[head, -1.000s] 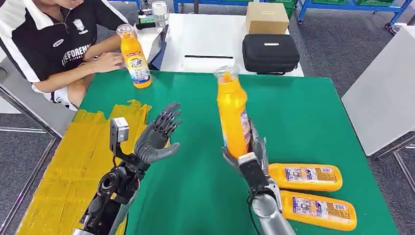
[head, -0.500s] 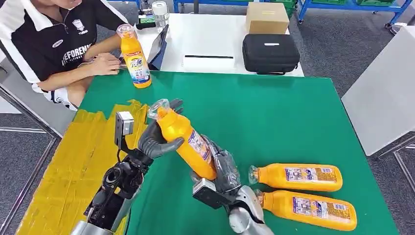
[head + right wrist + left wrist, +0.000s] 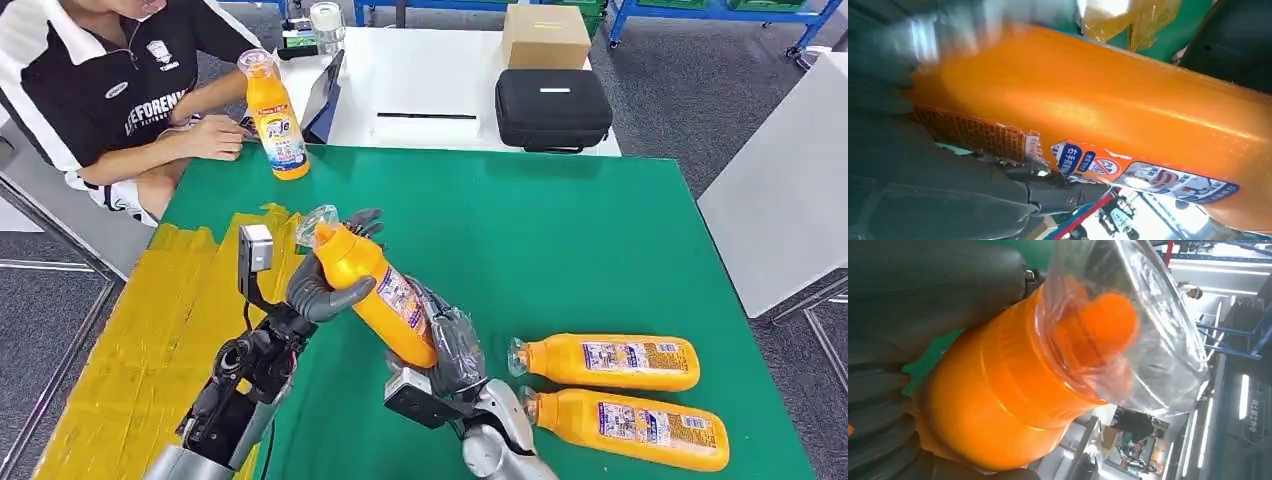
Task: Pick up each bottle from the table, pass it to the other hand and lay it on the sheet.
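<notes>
An orange bottle (image 3: 375, 290) with a clear cap hangs tilted above the green table (image 3: 560, 230), its cap toward the yellow sheet (image 3: 150, 320). My right hand (image 3: 450, 350) grips its lower end. My left hand (image 3: 318, 292) wraps its shoulder just below the cap, thumb across the front. The left wrist view shows the bottle (image 3: 1013, 390) lodged between the thumb and the dark fingers (image 3: 878, 430). In the right wrist view the labelled bottle (image 3: 1098, 100) lies against my right hand (image 3: 948, 200). Two more bottles (image 3: 610, 362) (image 3: 635, 428) lie at the right. Another bottle (image 3: 275, 115) stands at the far left edge.
A person (image 3: 110, 90) sits at the far left corner, one hand near the standing bottle. Behind the green table is a white table (image 3: 430, 80) with a black case (image 3: 552, 108), a cardboard box (image 3: 545, 35) and a tablet (image 3: 325, 95).
My right hand has tipped the bottle from upright over to the left and lowered it. My left hand, empty before, now holds its shoulder. Little has shifted in the last half second.
</notes>
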`<state>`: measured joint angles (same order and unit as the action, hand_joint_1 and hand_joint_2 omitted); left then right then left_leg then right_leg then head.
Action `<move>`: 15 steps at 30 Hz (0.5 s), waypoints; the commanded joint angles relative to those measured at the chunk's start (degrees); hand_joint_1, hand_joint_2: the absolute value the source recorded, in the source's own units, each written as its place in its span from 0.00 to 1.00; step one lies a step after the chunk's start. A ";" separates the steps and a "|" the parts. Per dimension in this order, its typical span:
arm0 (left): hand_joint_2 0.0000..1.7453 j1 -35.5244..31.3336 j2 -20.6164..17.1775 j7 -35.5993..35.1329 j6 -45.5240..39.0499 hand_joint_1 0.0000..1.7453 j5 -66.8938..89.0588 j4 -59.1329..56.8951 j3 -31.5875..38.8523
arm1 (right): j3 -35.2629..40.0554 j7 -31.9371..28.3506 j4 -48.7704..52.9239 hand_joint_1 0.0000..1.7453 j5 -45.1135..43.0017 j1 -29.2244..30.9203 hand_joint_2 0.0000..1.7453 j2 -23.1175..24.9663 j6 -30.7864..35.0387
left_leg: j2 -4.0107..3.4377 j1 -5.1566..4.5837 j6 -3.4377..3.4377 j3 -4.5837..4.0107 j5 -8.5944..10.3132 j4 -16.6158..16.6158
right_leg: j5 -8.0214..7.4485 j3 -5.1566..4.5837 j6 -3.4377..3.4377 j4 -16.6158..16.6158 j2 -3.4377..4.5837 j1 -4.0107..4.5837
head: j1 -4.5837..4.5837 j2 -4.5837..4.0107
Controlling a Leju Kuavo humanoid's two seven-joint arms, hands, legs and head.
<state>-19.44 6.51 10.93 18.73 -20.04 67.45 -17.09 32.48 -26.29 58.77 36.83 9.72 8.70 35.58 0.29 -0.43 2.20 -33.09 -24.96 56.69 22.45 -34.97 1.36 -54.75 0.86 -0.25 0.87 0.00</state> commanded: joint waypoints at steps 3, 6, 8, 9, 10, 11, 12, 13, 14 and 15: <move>1.00 -2.04 -0.04 0.12 -0.76 1.00 -0.59 -3.36 -0.78 | 1.09 -0.89 -0.82 1.00 -1.32 1.70 1.00 -1.40 1.07 | 0.03 0.03 -0.13 0.24 -0.11 -0.02 | 0.12 0.26 -0.01 0.02 -0.12 0.03 | 0.00 0.00; 1.00 -2.04 -0.04 0.12 -0.76 1.00 -0.59 -3.36 -0.78 | 1.09 -0.89 -0.82 1.00 -1.32 1.70 1.00 -1.40 1.07 | 0.04 0.04 -0.15 0.30 -0.14 -0.01 | 0.15 0.31 -0.02 0.01 -0.13 0.04 | 0.00 0.00; 1.00 -2.04 -0.04 0.12 -0.76 1.00 -0.59 -3.36 -0.78 | 1.09 -0.89 -0.82 1.00 -1.32 1.70 1.00 -1.40 1.07 | 0.04 0.03 -0.15 0.29 -0.13 0.00 | 0.15 0.31 -0.01 0.00 -0.13 0.04 | -0.02 0.00; 1.00 -2.04 -0.04 0.12 -0.76 1.00 -0.59 -3.36 -0.78 | 1.09 -0.89 -0.82 1.00 -1.32 1.70 1.00 -1.40 1.07 | 0.01 0.02 -0.09 0.15 -0.06 -0.02 | 0.06 0.16 -0.01 0.03 -0.06 0.02 | 0.00 0.00; 1.00 -2.04 -0.04 0.12 -0.76 1.00 -0.59 -3.36 -0.78 | 1.09 -0.89 -0.82 1.00 -1.32 1.70 1.00 -1.40 1.07 | 0.03 0.02 -0.15 0.30 -0.13 -0.01 | 0.15 0.31 -0.01 0.00 -0.13 0.02 | 0.00 0.00; 1.00 -2.04 -0.04 0.12 -0.76 1.00 -0.59 -3.36 -0.78 | 1.09 -0.89 -0.82 1.00 -1.32 1.70 1.00 -1.40 1.07 | 0.03 0.04 -0.13 0.22 -0.10 -0.01 | 0.11 0.25 -0.01 0.02 -0.11 0.04 | -0.02 0.00; 1.00 -2.04 -0.04 0.12 -0.76 1.00 -0.59 -3.36 -0.78 | 1.09 -0.89 -0.82 1.00 -1.32 1.70 1.00 -1.40 1.07 | 0.02 0.02 -0.10 0.16 -0.06 -0.03 | 0.07 0.17 -0.01 0.03 -0.08 0.02 | 0.00 0.00; 1.00 -1.98 -0.06 0.10 -0.76 1.00 -0.65 -3.29 -0.80 | 0.87 -1.00 -0.55 1.00 -1.65 1.50 1.00 -1.36 1.36 | 0.02 0.03 -0.16 0.32 -0.15 -0.02 | 0.16 0.33 -0.02 0.01 -0.12 0.03 | 0.00 0.00; 1.00 -1.91 -0.09 0.08 -0.81 1.00 -0.73 -3.14 -0.81 | 0.80 -1.14 -0.26 1.00 -1.92 1.41 1.00 -1.47 1.61 | 0.01 0.02 -0.10 0.16 -0.07 -0.02 | 0.08 0.17 -0.01 0.02 -0.08 0.02 | -0.02 0.00; 1.00 -1.79 -0.13 0.07 -0.92 1.00 -0.75 -2.98 -0.82 | 0.64 -1.17 0.18 1.00 -2.09 1.21 1.00 -1.60 1.82 | 0.03 0.04 -0.16 0.30 -0.15 -0.01 | 0.15 0.32 -0.02 0.01 -0.12 0.05 | 0.00 0.00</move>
<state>-19.43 6.97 11.23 18.12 -20.41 67.38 -17.09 32.50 -26.73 58.77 35.69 9.71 8.68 36.50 0.29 -0.43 2.20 -33.10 -24.96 56.69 22.45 -34.98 1.36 -54.75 0.86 -0.25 0.87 0.00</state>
